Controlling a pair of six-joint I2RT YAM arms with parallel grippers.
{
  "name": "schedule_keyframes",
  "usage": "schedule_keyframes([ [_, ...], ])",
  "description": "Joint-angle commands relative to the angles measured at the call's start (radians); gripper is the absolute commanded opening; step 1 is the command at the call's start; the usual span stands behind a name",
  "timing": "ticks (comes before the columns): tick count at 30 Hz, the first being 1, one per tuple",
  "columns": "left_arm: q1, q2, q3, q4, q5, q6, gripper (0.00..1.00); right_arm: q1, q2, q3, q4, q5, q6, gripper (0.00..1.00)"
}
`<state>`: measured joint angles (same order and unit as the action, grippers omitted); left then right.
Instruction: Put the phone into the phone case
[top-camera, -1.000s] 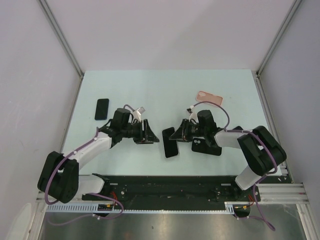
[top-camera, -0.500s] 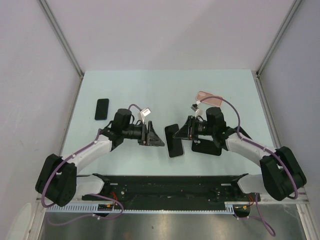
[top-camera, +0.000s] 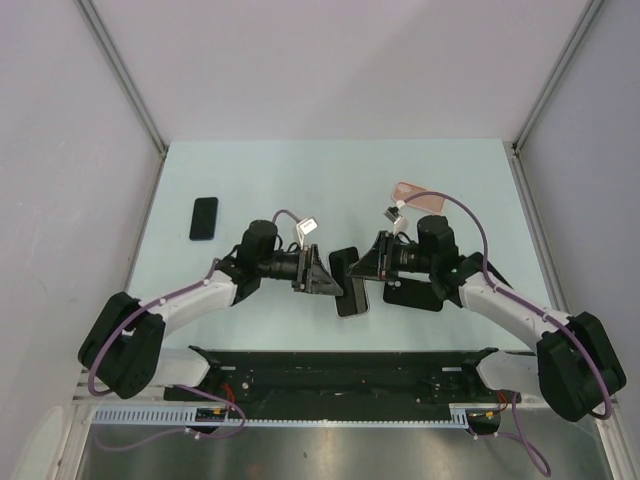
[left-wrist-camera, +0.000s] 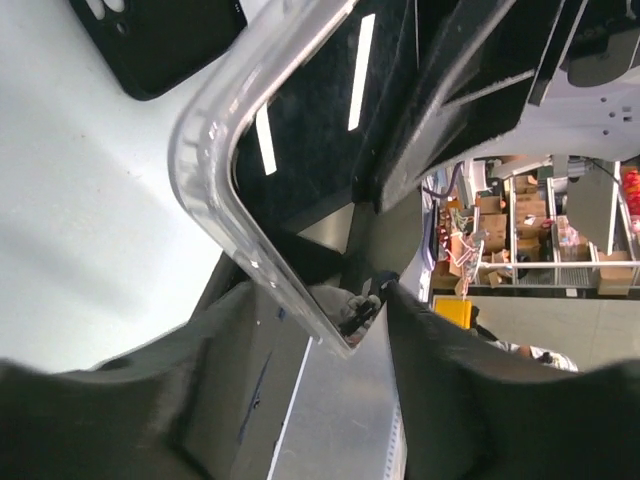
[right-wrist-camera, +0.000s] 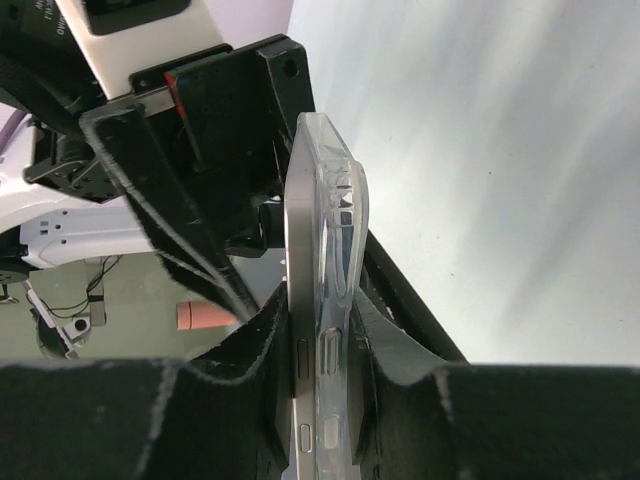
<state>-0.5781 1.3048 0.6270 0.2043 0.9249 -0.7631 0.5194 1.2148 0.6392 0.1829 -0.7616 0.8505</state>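
Pale green table (top-camera: 300, 180) between white walls, and over its middle, close to my bases, both my grippers meet. My right gripper (top-camera: 368, 264) pinches the phone (right-wrist-camera: 297, 300) and the clear phone case (right-wrist-camera: 338, 250) together on edge. One finger presses on the phone's side and the other on the case's side, and the phone's metal rim sits right against the clear shell. My left gripper (left-wrist-camera: 320, 300) faces it with fingers spread. A rounded corner of the case pokes into the gap between them, touching neither as far as I can tell. A black phone (top-camera: 204, 218) lies well off to the left. A pink case (top-camera: 418, 196) lies beyond my right arm and a black case (top-camera: 405, 293) under it.
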Motion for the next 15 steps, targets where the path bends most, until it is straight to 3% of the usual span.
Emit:
schedule_keyframes([
  [1, -0.02, 0.013, -0.009, 0.142, 0.017, -0.071, 0.52, 0.017, -0.047, 0.019, 0.069, 0.005, 0.062, 0.04],
  [4, -0.02, 0.022, -0.033, 0.222, 0.022, -0.122, 0.46, 0.014, -0.058, 0.017, 0.047, 0.015, 0.055, 0.13],
  [5, -0.02, 0.027, -0.039, 0.268, 0.026, -0.148, 0.44, 0.013, -0.06, 0.017, 0.034, 0.019, 0.053, 0.22],
  [8, -0.02, 0.053, -0.053, 0.313, 0.04, -0.169, 0.4, 0.013, -0.069, 0.017, 0.026, 0.001, 0.055, 0.33],
  [11, -0.02, 0.086, -0.052, 0.329, 0.057, -0.176, 0.36, 0.011, -0.093, 0.016, 0.012, -0.004, 0.056, 0.39],
  [15, -0.02, 0.111, -0.076, 0.423, 0.066, -0.229, 0.36, -0.005, -0.121, 0.016, 0.003, -0.027, 0.052, 0.36],
])
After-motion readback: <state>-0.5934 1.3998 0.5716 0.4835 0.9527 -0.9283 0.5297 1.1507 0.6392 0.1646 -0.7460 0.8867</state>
